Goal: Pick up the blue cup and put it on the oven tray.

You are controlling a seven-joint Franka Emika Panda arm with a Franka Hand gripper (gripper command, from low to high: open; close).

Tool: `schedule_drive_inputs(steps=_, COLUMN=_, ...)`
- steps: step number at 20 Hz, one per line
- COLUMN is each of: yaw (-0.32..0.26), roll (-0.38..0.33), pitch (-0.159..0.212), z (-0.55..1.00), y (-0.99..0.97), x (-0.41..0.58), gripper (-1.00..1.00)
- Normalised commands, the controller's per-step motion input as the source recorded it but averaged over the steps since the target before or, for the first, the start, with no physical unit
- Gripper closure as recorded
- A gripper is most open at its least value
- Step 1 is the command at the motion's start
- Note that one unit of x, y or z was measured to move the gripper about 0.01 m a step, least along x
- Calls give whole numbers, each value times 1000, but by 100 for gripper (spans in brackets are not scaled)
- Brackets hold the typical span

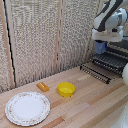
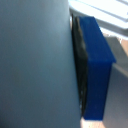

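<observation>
Exterior view: the arm [image 1: 111,17] hangs at the exterior view's right, its gripper [image 1: 101,44] holding the blue cup [image 1: 101,47] in the air just above the tray [image 1: 106,63], a dark rack of parallel bars. Whether the cup touches the bars cannot be told. On the wooden tabletop [image 1: 85,102] sit a shallow yellow bowl [image 1: 66,89], a small orange block [image 1: 43,86] beside it, and a round white patterned plate [image 1: 27,107] nearer the exterior view's left, all well apart from the tray. In the wrist view the cup's pale blue wall [image 2: 32,65] fills most of the frame, with a dark blue finger [image 2: 97,70] and its black pad pressed against it.
</observation>
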Motion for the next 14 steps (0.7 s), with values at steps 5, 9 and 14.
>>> schedule_drive_inputs(steps=5, yaw=-114, roll=-98, pitch=144, z=-118, y=-403, x=29, gripper=100)
schedule_drive_inputs(steps=9, yaw=-32, roll=-45, pitch=47, z=-235, y=-145, x=149, gripper=100)
schedule_drive_inputs(steps=14, yaw=1, roll=0, pitch=0, z=-134, y=-52, x=139, gripper=100)
